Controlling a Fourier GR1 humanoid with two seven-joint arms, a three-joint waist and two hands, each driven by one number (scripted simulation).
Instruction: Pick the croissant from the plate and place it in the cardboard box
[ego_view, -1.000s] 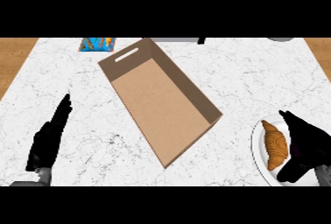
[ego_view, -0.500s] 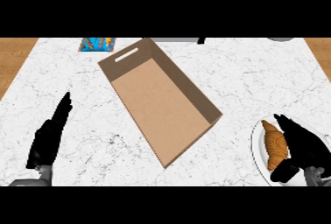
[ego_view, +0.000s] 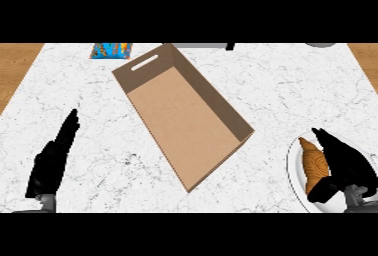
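1. croissant (ego_view: 314, 164) lies on the plate (ego_view: 294, 175), right of the cardboard box (ego_view: 184, 114).
2. right robot hand (ego_view: 347, 162) is open beside the croissant.
3. left robot hand (ego_view: 53, 156) rests released, left of the box.

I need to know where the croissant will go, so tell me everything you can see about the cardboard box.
The cardboard box is a long, shallow, open-topped tray of plain brown card with low walls. It lies flat on the white marbled counter, turned diagonally: one short end points to the far left and has a slot handle cut through its wall, the other points toward the plate at the near right without touching it. Nothing shows inside it. Neither hand touches it; the croissant lies on the plate.
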